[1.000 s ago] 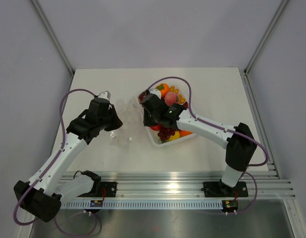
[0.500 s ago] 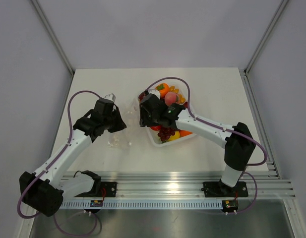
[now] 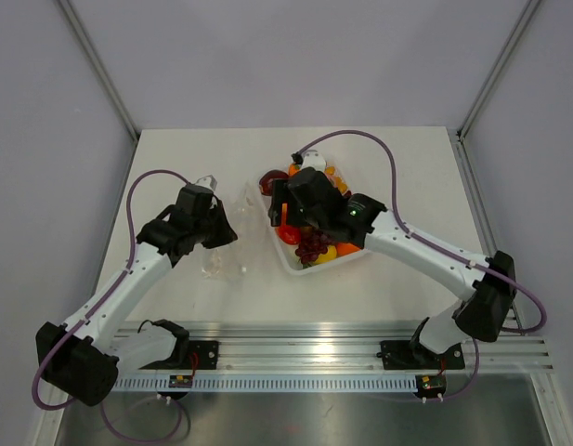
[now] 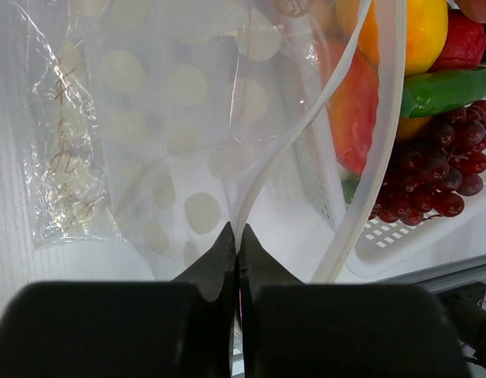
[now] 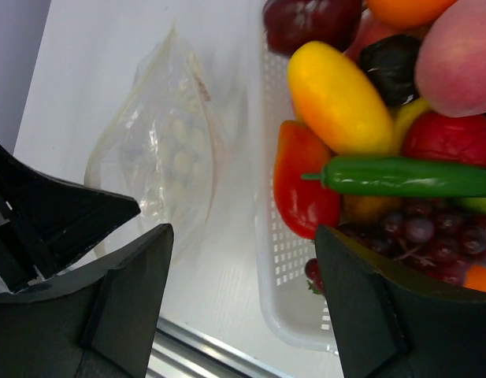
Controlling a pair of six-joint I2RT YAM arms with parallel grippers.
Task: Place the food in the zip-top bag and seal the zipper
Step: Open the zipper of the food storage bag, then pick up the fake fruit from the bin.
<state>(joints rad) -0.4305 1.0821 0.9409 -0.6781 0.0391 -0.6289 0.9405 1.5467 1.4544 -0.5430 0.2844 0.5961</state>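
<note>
From above, we see the right wrist [image 3: 316,200] covering most of the food [image 3: 312,246], which peeks out on several sides of it; the left wrist view crops it at 2 o'clock.

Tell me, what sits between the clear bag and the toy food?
In the right wrist view, only a strip of bare table and the white tray's perforated wall separate the bag from the food.

clear crinkly thin plastic zip-top bag [image 4: 148,118] with shiny folds, glossy smooth food [image 5: 337,98], white plastic tray [image 5: 286,260] with perforated wall, matt white smooth counter [image 3: 360,153], brushed metal rail [image 3: 314,336], matt black hard plastic right tool [image 5: 241,236]
</note>
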